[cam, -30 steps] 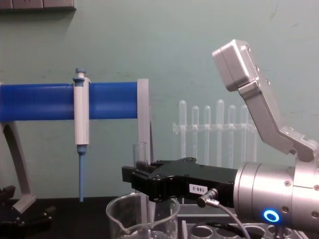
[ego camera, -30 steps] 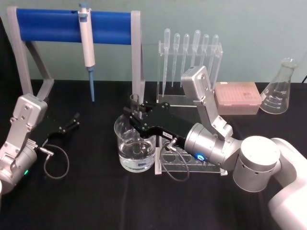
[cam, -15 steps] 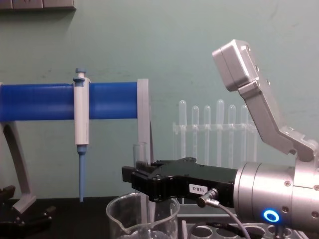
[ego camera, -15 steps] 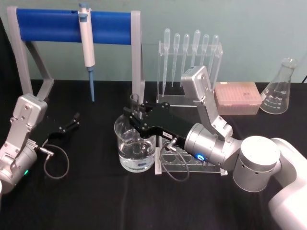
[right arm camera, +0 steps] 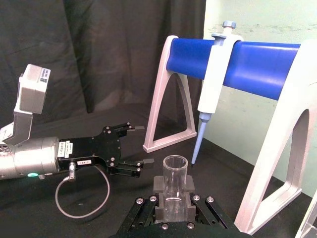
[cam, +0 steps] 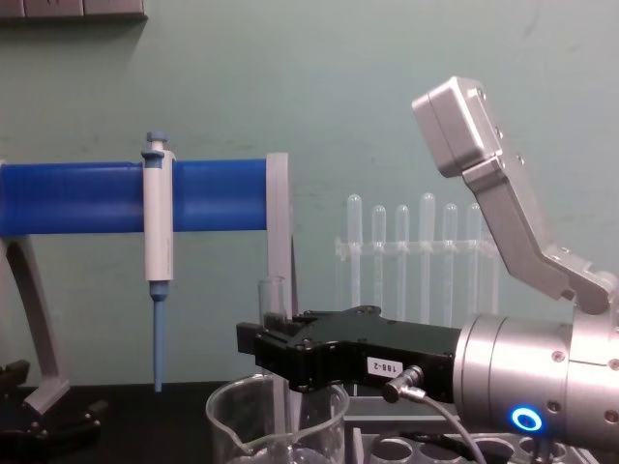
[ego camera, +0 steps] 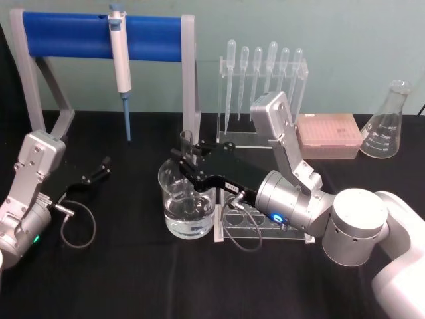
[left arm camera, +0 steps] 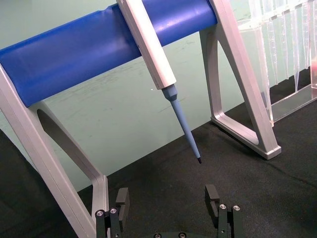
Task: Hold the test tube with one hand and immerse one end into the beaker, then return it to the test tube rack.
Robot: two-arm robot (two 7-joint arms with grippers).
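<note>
1. The right pincer is clamped on the test tube just below its rim, holding it upright.
2. The beaker stands directly beneath the pincer, and the tube runs down inside it. The dipping step looks to be in hand, though I cannot tell whether the tip meets the liquid.
3. The next move probably calls for a straight lift clear of the beaker's rim. The tube then goes into the rack under the pincer's wrist.
4. The left pincer sits parked well apart, fingers apart.

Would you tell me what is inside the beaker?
Clear liquid in the beaker's lower part, and the test tube, held upright by the right gripper, which covers its middle. The left gripper is parked left.
</note>
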